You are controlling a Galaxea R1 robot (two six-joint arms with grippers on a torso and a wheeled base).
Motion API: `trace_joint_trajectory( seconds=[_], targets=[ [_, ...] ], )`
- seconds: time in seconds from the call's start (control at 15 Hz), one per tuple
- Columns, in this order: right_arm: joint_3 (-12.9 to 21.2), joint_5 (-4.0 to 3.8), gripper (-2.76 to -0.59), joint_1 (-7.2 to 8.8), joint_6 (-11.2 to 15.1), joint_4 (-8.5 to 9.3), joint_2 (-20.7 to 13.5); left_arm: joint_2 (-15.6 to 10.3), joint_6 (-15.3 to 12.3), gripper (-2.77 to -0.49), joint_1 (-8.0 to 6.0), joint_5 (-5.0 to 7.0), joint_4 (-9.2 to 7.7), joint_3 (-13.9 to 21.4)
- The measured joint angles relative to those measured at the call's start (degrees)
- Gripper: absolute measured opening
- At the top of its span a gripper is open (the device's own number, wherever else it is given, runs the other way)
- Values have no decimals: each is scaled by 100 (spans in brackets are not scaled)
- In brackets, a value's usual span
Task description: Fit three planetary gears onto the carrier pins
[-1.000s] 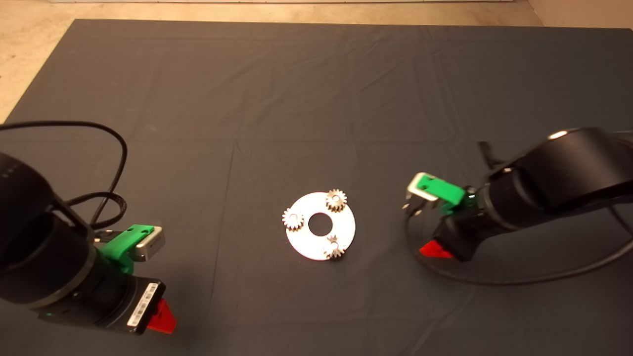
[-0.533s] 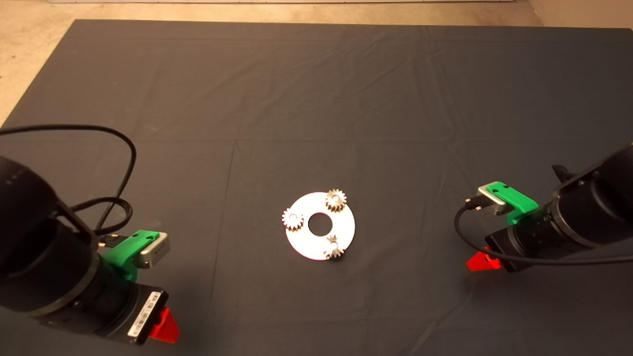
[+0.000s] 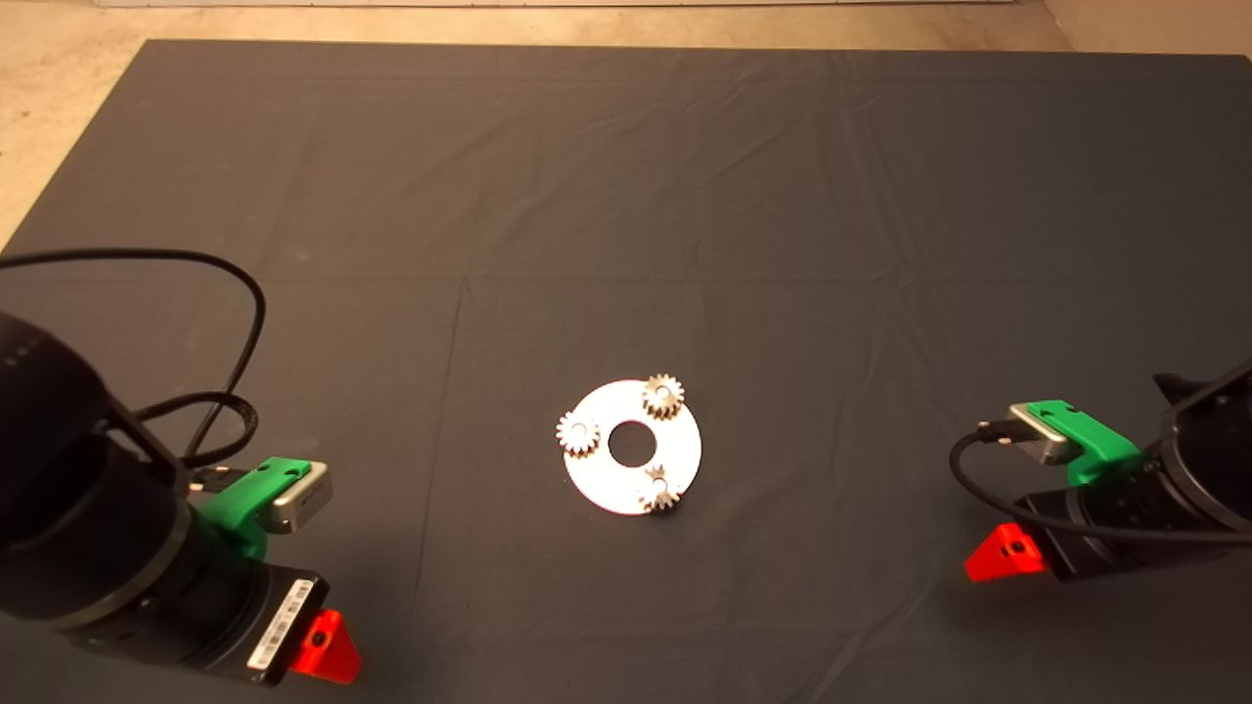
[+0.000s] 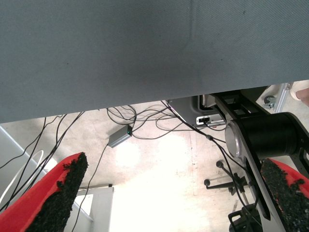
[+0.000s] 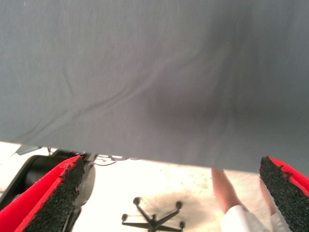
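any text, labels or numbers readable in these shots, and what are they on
White sticker on the left arm's wrist housing, beside the left claw: printed lines like a barcode and characters, too small to read.
No other text shows: none on the carrier plate, planetary gears, mat or right claw.

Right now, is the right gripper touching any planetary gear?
Apart. The head view shows the right gripper at the lower right edge, bare mat separating it from the planetary gears.

I'm working in what looks like a robotics lab: a bare concrete floor (image 4: 159,183) strewn with loose cables (image 4: 145,121) and a chair's wheeled base (image 5: 153,216) beyond the dark mat (image 3: 626,196).
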Motion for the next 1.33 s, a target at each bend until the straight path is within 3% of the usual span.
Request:
trace_joint_trajectory(
  seconds=[0.47,0.8,1.07,1.33],
  targets=[
    [253,10,-62,0,470,27,-137,2,1,-50,0,1,0,0],
    [286,8,-62,0,538,38,-136,-5,2,-50,0,2,0,0],
    [291,10,-62,0,538,46,-127,-226,7,-50,0,5,-2,0],
    [306,11,-62,2,537,57,-91,-240,7,-50,-2,2,-2,0]
  ],
)
